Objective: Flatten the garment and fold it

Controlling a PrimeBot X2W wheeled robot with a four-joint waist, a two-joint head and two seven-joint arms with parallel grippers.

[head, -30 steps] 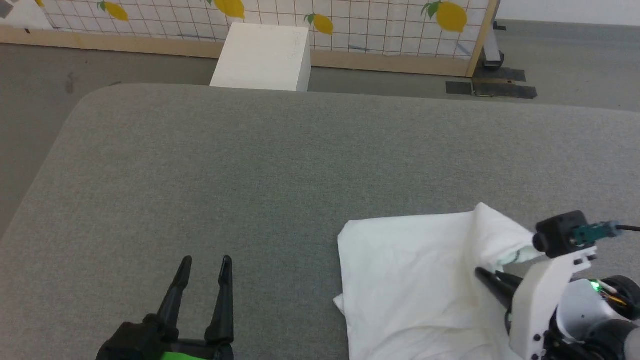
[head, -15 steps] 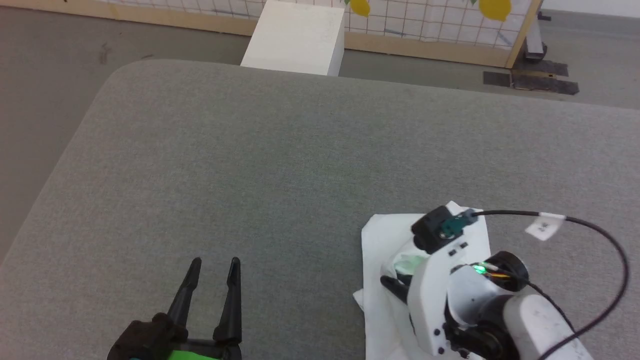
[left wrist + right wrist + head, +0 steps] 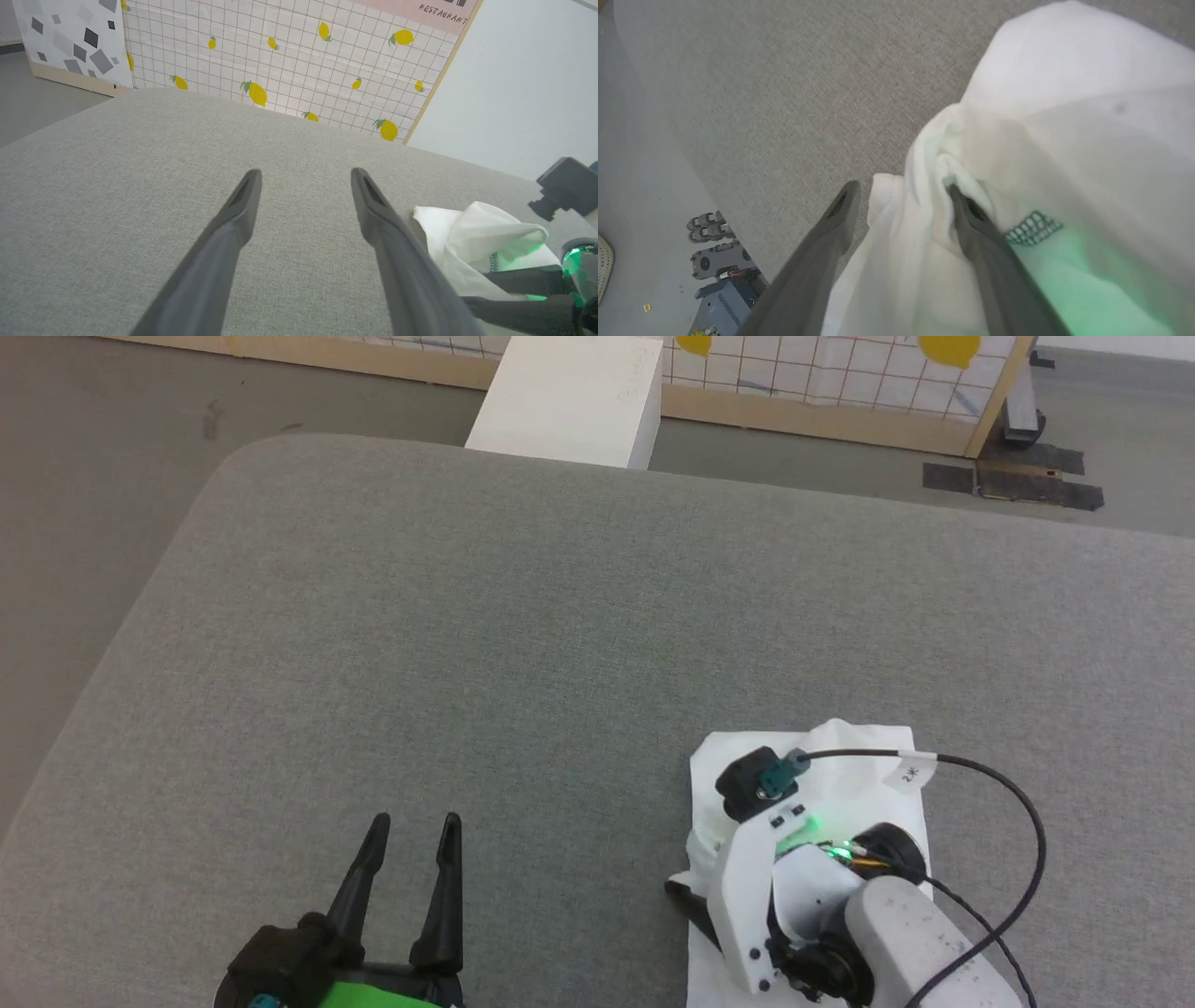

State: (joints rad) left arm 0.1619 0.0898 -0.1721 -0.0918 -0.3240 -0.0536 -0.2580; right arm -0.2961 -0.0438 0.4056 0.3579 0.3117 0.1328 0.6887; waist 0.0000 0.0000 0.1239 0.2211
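On the left, the left pincer (image 3: 415,819) hangs low over the big grey cloth-covered worktop (image 3: 467,616). Its two dark fingers are spread wide and there is nothing between them. Far back in the middle, behind the worktop, sits a plain white box (image 3: 569,392).

On the right, close to the near edge of the worktop, lies the garment (image 3: 840,742). It is a thin white T-shirt, folded into a small packet with a puffy top layer. The right pincer (image 3: 903,186) is right on top of it. Its fingers are spread wide too. A soft bunch of cloth sits loose between them and is not pinched. One finger looks tucked into a fold beside the grey zigzag stitching, but the cloth hides its tip, so I cannot be sure.

What could go wrong? I think that finger could hook the fold when the arm lifts. That would drag the top layer up and open the packet again. The cloth is thin and puffy, so it may also spring up on its own. The thin black cable (image 3: 1027,821) looping over the shirt could catch on it as well.

Counting: two pincers, one T-shirt, one white box, one worktop, one cable.
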